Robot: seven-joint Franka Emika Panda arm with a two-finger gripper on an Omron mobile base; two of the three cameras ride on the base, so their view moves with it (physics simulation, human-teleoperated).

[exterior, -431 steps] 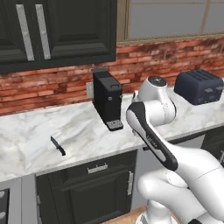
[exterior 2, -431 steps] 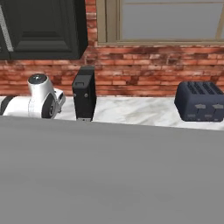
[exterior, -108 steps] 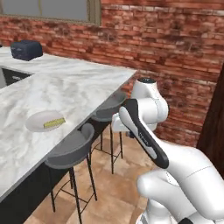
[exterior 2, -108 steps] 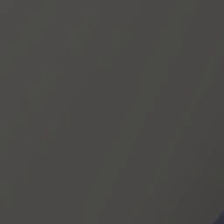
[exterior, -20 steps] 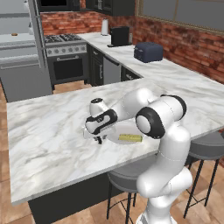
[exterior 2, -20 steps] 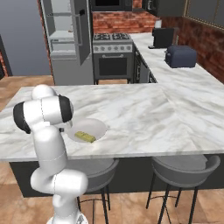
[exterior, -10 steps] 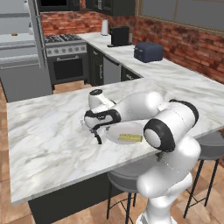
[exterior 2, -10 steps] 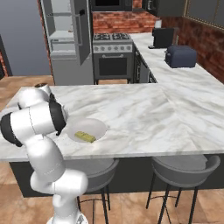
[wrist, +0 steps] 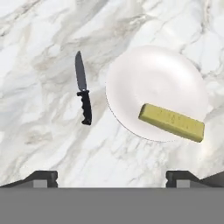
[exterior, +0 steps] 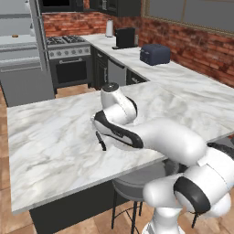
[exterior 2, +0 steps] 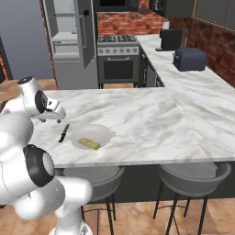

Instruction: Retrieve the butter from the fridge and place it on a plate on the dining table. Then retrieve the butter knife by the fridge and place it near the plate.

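Below my pincer (wrist: 112, 175), the butter knife (wrist: 82, 89) lies flat on the dining table (wrist: 39, 144), free of my fingers (wrist: 41, 177). My jaws stand wide apart and grip nothing. A second ago the pincer was low over the slab beside the plate; it has since lifted clear, and the knife now rests alone on the marble.

Positions relative to the pincer:
- The knife lies ahead and toward my left fingertip, blade pointing away, handle nearer me.
- The plate (wrist: 155, 89) lies ahead and toward my right fingertip, just beside the knife but not touching it.
- The butter (wrist: 171, 122) rests on the near right part of the plate, tilted across it, one end reaching to the rim.

Edges and open room: in the right base view the knife (exterior 2: 64, 132) and plate (exterior 2: 94, 133) sit near the table's stool-side edge, with bare marble (exterior 2: 151, 119) spreading wide beyond them. The fridge (exterior 2: 69, 41) stands well apart, across the floor.

Materials and shapes:
- Table: white-grey veined marble, smooth.
- Knife: slim, dark blade with a black ribbed handle.
- Plate: round, shallow, plain pale white.
- Butter: yellow rectangular stick, much smaller than the plate.
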